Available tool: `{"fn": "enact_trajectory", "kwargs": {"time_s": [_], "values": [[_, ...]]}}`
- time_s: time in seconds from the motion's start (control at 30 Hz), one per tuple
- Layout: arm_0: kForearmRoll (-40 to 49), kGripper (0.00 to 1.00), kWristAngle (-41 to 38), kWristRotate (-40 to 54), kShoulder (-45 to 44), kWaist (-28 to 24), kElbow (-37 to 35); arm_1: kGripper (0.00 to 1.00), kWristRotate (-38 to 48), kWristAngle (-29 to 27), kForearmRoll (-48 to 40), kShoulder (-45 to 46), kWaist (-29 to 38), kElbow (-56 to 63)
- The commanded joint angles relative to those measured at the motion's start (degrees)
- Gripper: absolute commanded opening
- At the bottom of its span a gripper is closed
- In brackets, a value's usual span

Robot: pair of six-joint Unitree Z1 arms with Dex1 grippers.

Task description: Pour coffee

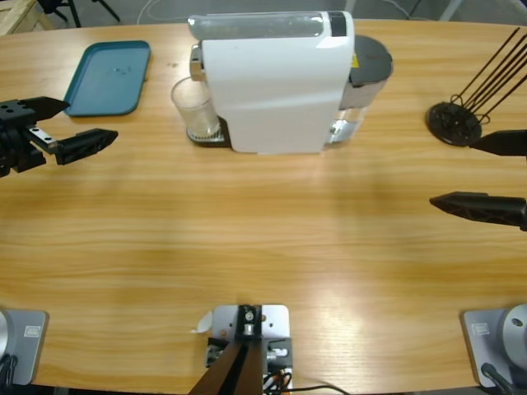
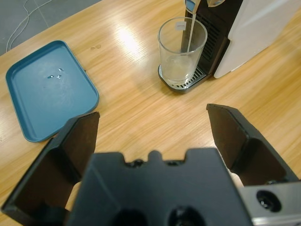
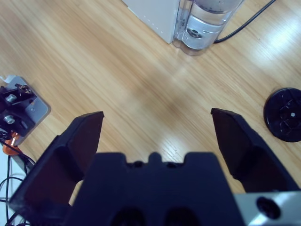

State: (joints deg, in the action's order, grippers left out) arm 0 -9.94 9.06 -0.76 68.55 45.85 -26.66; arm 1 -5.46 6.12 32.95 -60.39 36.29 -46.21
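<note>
Left wrist view: left gripper (image 2: 153, 127) spread wide, empty — glass (image 2: 182, 52) sat dead ahead, beyond jaw tips, well apart. Glass upright on drip tray (image 2: 188, 84) under spout of white coffee machine (image 2: 261, 33), long axis vertical. Thin pale stream ran into it; coffee (image 2: 179, 71) only shallow, translucent yellowish layer at bottom. Right gripper (image 3: 157, 136) also spread, empty, facing machine's rear side — left arm judged nearer to glass.

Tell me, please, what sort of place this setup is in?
Probably a robot lab bench, not a kitchen: a coffee machine filling a glass on a wooden table, open grippers either side, rig hardware along the edge.
</note>
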Motion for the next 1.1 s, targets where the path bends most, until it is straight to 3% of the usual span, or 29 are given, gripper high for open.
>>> {"fn": "enact_trajectory", "kwargs": {"time_s": [0.03,1.1], "values": [[-0.87,1.000,0.22,-0.47,1.94,0.33,2.14,1.000,0.31,0.47,-0.64,-2.01,0.71,0.59],[-2.87,1.000,-1.57,2.87,6.79,0.33,0.96,1.000,-0.01,0.28,-0.52,-2.57,0.71,0.51]]}}
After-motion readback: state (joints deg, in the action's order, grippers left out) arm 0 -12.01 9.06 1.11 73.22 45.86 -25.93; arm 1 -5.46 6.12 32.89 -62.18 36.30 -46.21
